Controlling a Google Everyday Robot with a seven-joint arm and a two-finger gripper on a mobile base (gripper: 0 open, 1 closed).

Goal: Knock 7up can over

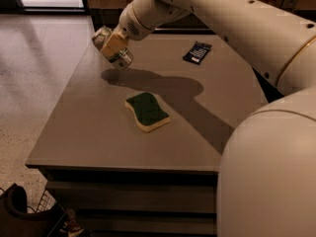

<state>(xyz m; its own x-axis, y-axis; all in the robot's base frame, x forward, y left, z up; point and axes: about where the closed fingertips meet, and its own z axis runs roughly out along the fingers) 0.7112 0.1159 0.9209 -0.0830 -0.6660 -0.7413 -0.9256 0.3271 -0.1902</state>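
Observation:
The 7up can (122, 59) is a silvery can held in the air over the far left part of the grey table (89, 132). It is strongly tilted, with its top (100, 35) pointing up and left. My gripper (113, 45) is shut around the can's middle, with a tan finger (115, 42) lying across it. The white arm reaches in from the upper right. The can's shadow lies on the table just below it.
A green and yellow sponge (147, 111) lies at the table's centre. A dark blue packet (197, 52) lies at the far right. The table's left edge and the floor are close to the can. My white base (269, 172) fills the lower right.

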